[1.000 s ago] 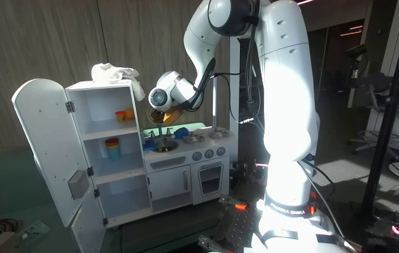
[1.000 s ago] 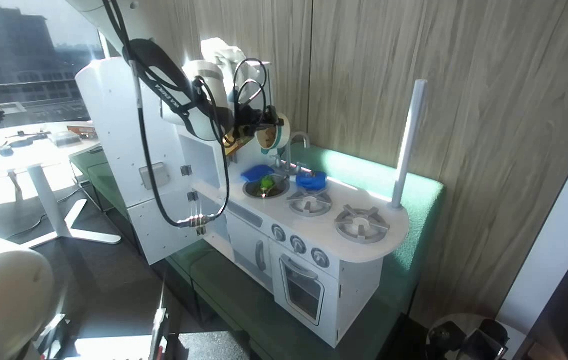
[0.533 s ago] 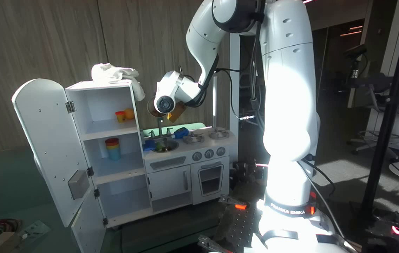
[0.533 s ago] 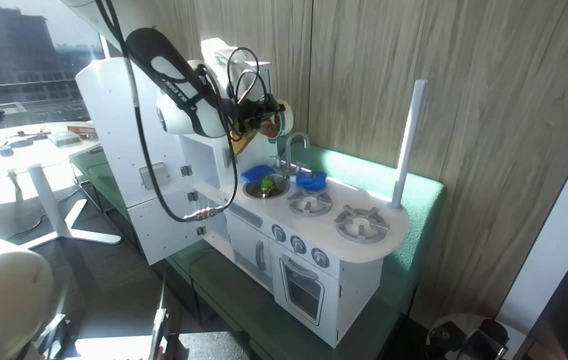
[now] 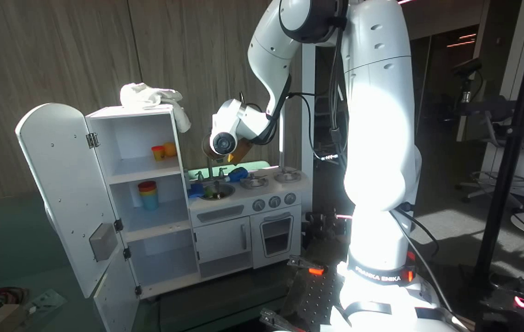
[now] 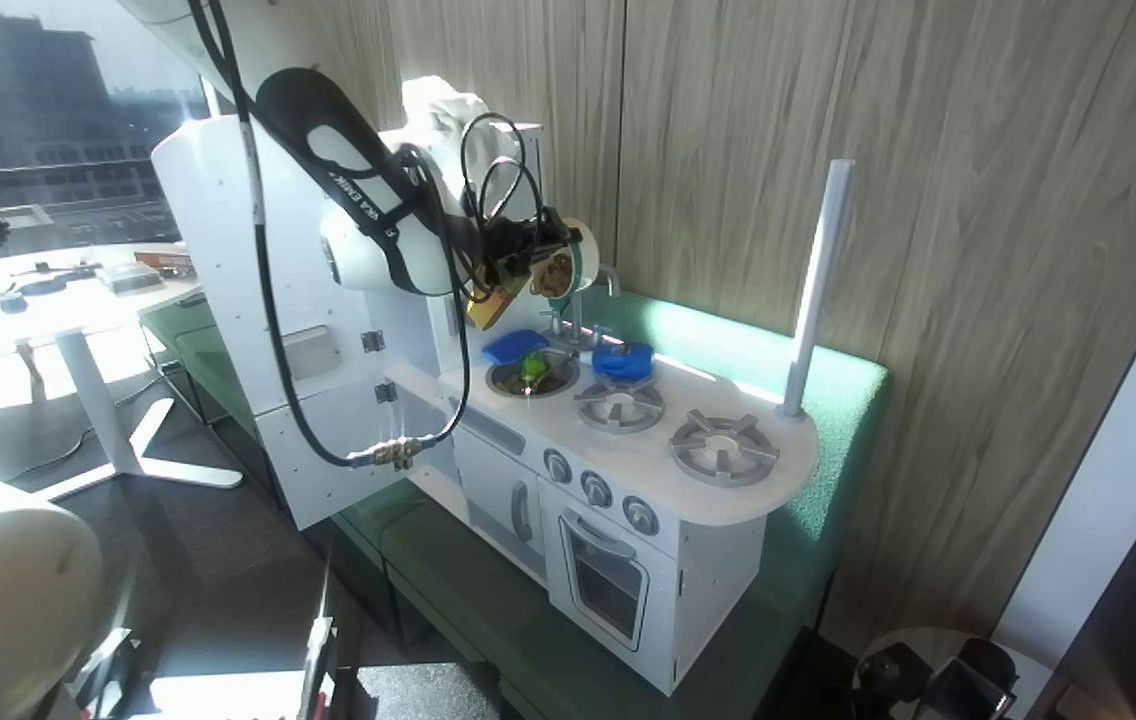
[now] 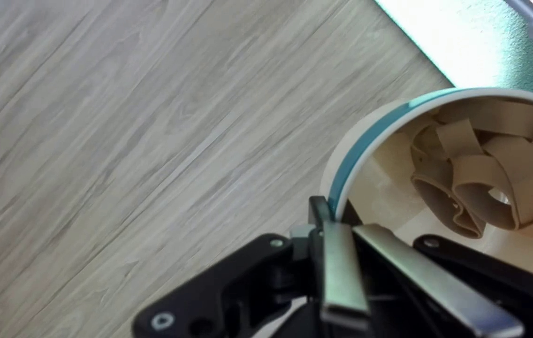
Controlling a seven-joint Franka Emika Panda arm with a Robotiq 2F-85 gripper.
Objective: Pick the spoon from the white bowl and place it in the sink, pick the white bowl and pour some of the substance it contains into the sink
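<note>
The claw (image 7: 336,212) pinches the white bowl (image 7: 388,197) by its rim, leaving the mouth free, and holds it tilted above the sink (image 6: 558,382), likely so its brown strips (image 7: 524,173) can tumble out.

It looks to me like a robotics lab, with a big white robot arm (image 5: 375,138) near a toy kitchen (image 5: 220,242) and, at the left in an exterior view, a cluttered worktop (image 6: 68,308) before a window (image 6: 133,60).
</note>
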